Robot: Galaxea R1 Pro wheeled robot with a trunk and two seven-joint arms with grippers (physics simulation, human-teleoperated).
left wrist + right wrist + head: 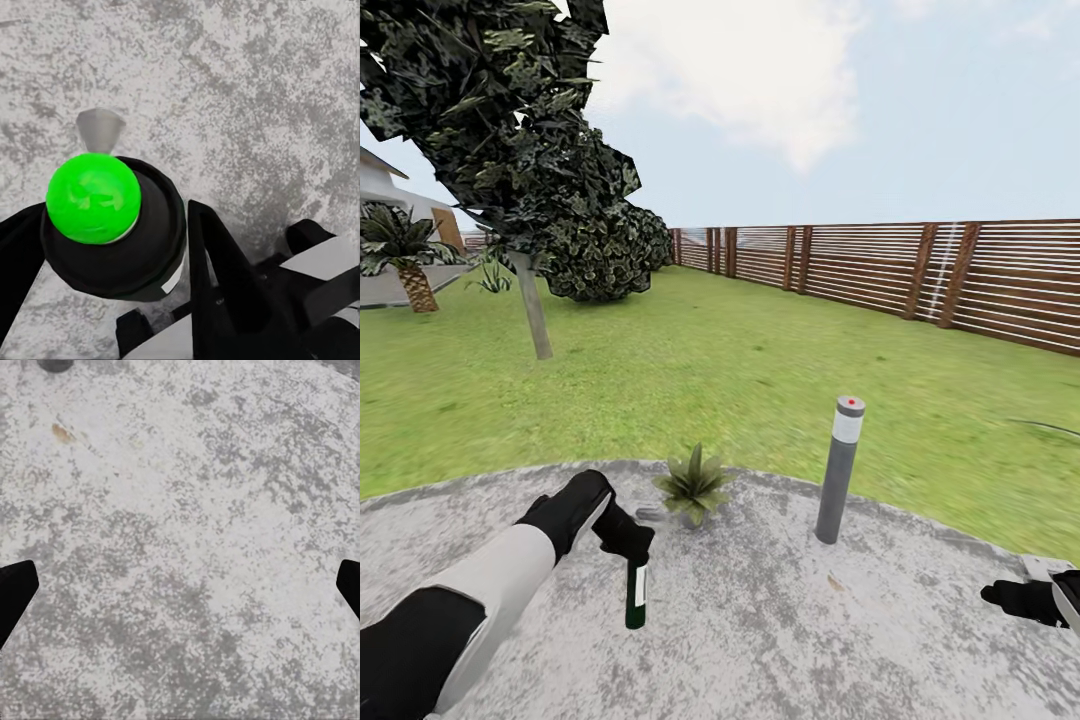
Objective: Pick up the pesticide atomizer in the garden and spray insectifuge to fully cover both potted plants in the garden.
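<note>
A: How far along can the job be said to be?

B: The slim dark green bottle with the white label band (636, 592) has been picked up. It is held by the left claw (626, 541), hanging top up over the grey round speckled stone patio (780, 620). In the left wrist view, the black fingers (225, 285) are clamped on its sides, under the bright green round cap (94, 197).

A: And the spraying?

B: No spray can be seen. One small plant with pointed olive-green leaves (694, 484) is found near the bottle, just beyond it, by the patio's far edge. It is judged to be not yet covered. A second plant cannot be picked out, so both are likely left to do.

A: What about the right claw (1028, 600)?

B: It is held low at the patio's right side. In the right wrist view its black tips (15, 592) are set wide apart, with nothing between them.

A: Is there room to move?

B: Bare stone is seen all around. The grey lamp post with the white band (840, 470) stands right of the plant and should be kept clear of. The green lawn (740, 370) lies open up to the brown slatted wooden fence (920, 270).
</note>
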